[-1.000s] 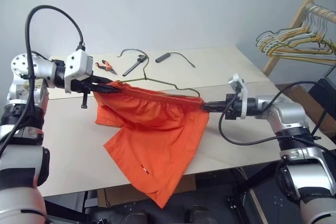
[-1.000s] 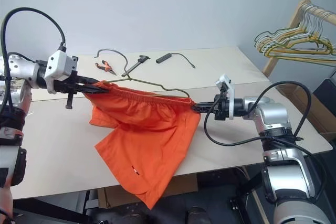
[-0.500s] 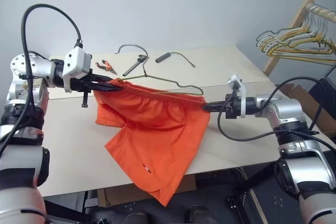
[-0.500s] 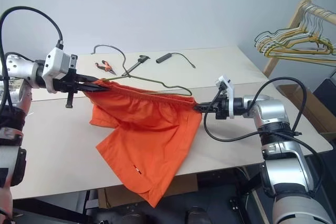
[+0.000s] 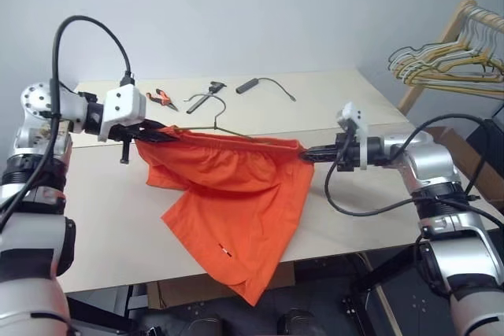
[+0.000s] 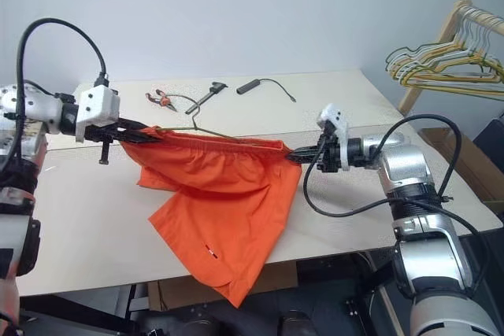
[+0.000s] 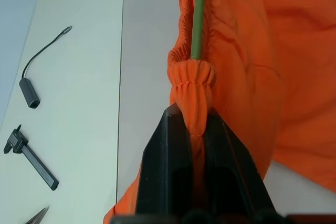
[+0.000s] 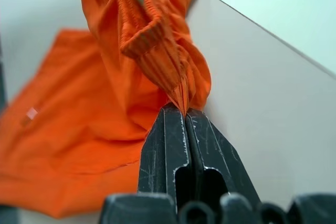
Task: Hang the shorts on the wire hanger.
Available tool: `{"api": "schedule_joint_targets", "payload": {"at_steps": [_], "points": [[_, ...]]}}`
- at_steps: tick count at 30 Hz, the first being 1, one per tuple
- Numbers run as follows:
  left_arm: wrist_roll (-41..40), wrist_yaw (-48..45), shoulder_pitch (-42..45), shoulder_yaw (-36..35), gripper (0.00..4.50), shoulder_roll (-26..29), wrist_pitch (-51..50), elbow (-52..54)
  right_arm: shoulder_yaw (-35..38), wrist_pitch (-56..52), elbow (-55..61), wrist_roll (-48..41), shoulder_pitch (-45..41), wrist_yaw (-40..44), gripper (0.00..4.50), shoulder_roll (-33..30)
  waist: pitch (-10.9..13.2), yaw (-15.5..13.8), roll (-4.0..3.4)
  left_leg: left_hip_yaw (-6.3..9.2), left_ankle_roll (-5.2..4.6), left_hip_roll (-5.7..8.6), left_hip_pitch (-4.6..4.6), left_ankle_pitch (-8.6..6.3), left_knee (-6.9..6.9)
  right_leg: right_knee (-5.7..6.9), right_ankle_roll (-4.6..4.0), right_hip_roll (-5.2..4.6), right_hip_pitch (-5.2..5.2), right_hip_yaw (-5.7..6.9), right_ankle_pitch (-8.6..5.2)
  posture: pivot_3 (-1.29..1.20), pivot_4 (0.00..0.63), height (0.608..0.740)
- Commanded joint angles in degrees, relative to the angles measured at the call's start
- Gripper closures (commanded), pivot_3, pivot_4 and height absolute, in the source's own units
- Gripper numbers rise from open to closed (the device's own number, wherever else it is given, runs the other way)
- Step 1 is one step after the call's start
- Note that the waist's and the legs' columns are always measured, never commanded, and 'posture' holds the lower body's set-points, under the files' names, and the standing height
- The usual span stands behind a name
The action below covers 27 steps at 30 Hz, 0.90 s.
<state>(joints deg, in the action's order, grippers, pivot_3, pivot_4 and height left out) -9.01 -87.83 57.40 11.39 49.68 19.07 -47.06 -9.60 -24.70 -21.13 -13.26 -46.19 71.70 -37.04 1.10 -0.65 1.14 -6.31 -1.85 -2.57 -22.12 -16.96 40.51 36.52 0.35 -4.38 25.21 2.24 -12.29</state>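
You have the bright orange fabric shorts point(image 5: 236, 186) stretched across the middle of the frame by their gathered waistband: the left gripper point(image 5: 161, 134) is pinched on the waistband end at centre left, the right gripper point(image 5: 309, 155) is pressed tight on the other end at centre right. One leg droops past the front edge of the pale wooden table point(image 5: 102, 218) toward the lower middle. The thin grey-olive wire hanger point(image 5: 223, 124) lies along the waistband, its hook rising just above the fabric at upper centre; in the left wrist view its wire point(image 7: 197, 19) runs into the bunched band right at your fingertips point(image 7: 173, 129). Keep both pinches firm and the band taut and level, so the wire cannot slide out. Judging from the sag, raise both ends together rather than one at a time. Stay clear of the orange-handled pliers point(image 5: 163, 98) at upper left.
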Motion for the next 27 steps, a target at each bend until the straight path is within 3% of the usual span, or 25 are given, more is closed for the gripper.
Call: {"api": "schedule_joint_targets", "payload": {"at_steps": [1,11,20,23,27], "points": [[1.9,1.5,1.4,-1.8,4.50,0.2,1.2,1.6,-1.3,6.2,6.1,6.5,-1.9,-4.3,4.45,-2.3,0.0,0.0,0.00,0.01,0.03,-0.02,-0.09,0.02,0.11,0.30,0.00,0.02,0.07,0.01,0.00,0.07,0.000,0.740],[3.2,4.5,1.2,-2.6,4.50,-3.3,0.9,4.0,-4.9,5.3,16.0,11.3,-5.9,-5.6,4.45,-1.2,0.0,0.0,0.00,0.00,0.00,-0.03,-0.08,0.00,0.34,0.28,-0.01,0.01,0.08,0.02,-0.01,0.06,0.000,0.740],[0.9,2.6,-0.1,-4.5,4.50,-4.3,1.3,4.4,-6.3,14.9,15.4,14.8,-3.4,-8.0,4.45,-0.1,0.0,0.1,0.00,-0.01,0.01,-0.02,-0.09,0.01,0.37,0.31,-0.01,0.00,0.07,0.02,-0.01,0.05,0.000,0.740],[0.7,2.4,-0.6,-5.2,4.50,-4.4,1.0,4.9,-6.3,15.5,14.0,14.8,-3.1,-8.0,3.76,0.3,0.0,0.2,0.00,-0.02,0.02,-0.02,-0.07,0.01,0.38,0.32,-0.01,0.00,0.06,0.02,-0.01,0.05,0.000,0.740],[0.4,2.3,-0.9,-6.0,4.50,-4.8,0.8,4.9,-6.4,18.6,12.1,14.7,-2.2,-8.2,2.33,1.0,0.0,0.1,0.00,-0.01,0.03,-0.02,-0.07,0.02,0.39,0.34,-0.01,0.01,0.07,0.02,-0.01,0.05,0.000,0.740]]}}
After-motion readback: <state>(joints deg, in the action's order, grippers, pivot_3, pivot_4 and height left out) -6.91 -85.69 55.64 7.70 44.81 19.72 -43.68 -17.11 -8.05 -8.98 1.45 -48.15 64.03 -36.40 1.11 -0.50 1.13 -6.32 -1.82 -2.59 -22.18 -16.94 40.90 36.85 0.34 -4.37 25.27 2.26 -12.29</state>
